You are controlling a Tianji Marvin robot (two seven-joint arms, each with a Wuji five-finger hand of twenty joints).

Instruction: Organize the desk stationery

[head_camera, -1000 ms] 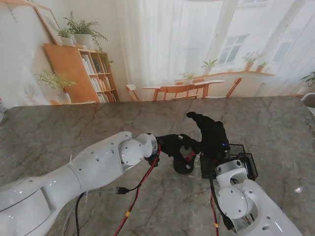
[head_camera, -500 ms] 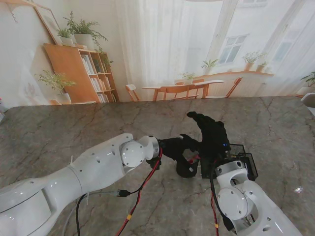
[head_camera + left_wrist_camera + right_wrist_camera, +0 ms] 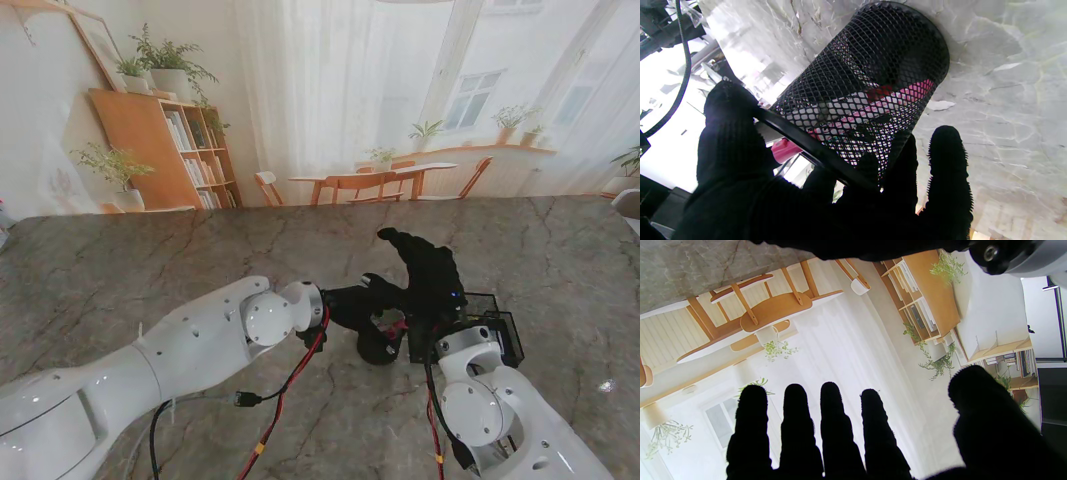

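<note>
Black mesh pen cup (image 3: 873,83), pink-and-white stationery inside, has shifted slightly with my left robot hand (image 3: 372,300) opening around its rim, beside the mesh tray (image 3: 497,325), while my right robot hand (image 3: 428,268) hovers splayed, empty.

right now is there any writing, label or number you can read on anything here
None can be read.
Mesh pen cup: no label shows.
Pink and white items inside it: small coloured marks, too blurred to read.
Black mesh tray: no text visible.
Books on the shelf: too small.
</note>
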